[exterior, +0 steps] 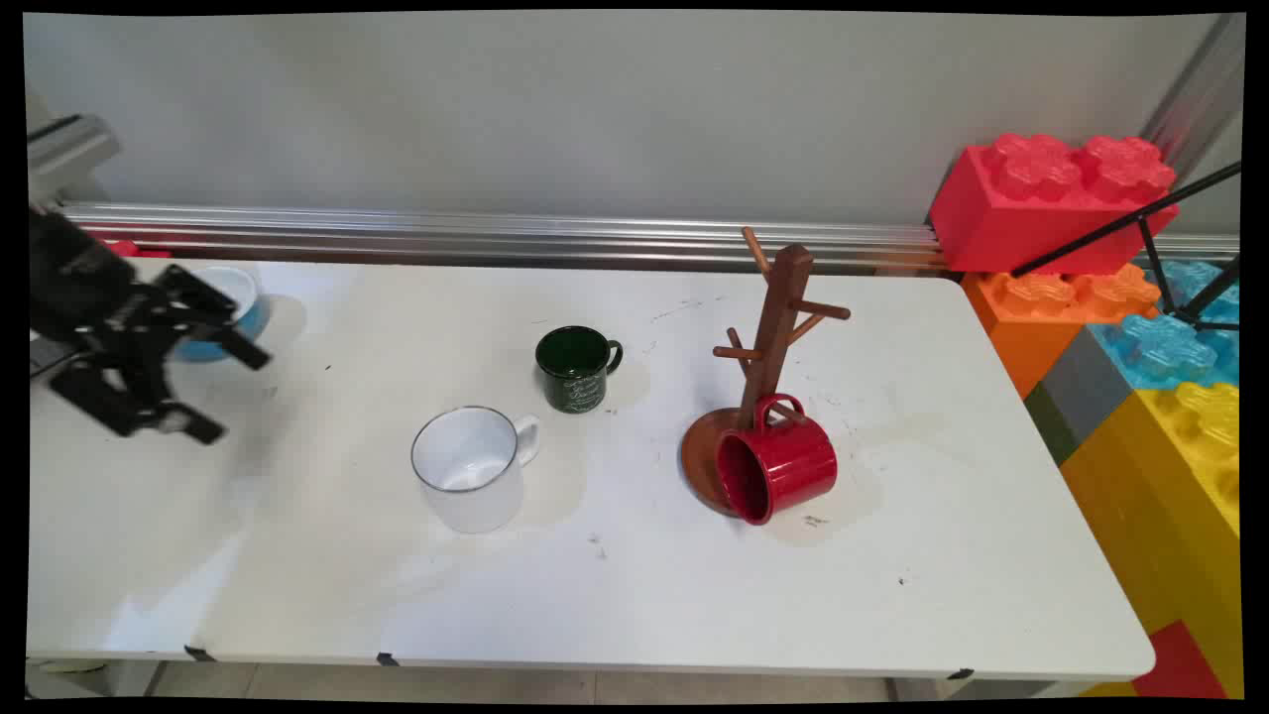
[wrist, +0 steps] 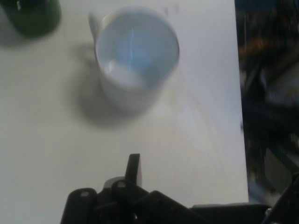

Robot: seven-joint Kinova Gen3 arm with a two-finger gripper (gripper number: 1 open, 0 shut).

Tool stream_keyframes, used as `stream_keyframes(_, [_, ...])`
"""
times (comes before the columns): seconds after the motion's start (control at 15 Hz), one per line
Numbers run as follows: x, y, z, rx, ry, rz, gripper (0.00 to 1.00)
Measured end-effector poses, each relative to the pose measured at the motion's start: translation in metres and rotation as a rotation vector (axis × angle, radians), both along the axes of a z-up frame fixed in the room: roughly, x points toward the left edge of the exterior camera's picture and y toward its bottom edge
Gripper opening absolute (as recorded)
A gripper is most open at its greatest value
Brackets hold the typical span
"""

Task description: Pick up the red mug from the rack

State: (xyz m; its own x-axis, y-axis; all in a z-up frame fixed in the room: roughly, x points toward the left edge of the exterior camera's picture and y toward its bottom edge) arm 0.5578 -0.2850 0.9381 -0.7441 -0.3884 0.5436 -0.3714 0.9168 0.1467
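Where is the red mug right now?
In the main view, the glossy red mug hangs by its handle on the brown wooden mug tree, right of centre, tilted, mouth facing left.

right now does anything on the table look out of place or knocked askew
No: the red mug hangs by its handle on a low peg of the mug tree, its mouth facing left. The white mug and green mug stand upright.

Bare white table [exterior: 248, 555] is seen between the black gripper [exterior: 213, 392] and the white enamel mug [exterior: 474, 466]. Just behind the mug stands a dark green mug [exterior: 577, 369]; well right, a wooden mug tree [exterior: 773, 337] bearing a red mug [exterior: 778, 471].
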Motion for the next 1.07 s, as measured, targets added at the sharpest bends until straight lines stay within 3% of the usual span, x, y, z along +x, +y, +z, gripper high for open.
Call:
stream_keyframes(0.47, [-0.089,-0.003,-0.031,0.029,0.108,0.221,1.0])
stream_keyframes(1.07, [-0.192,-0.007,-0.057,0.056,0.207,0.338,1.0])
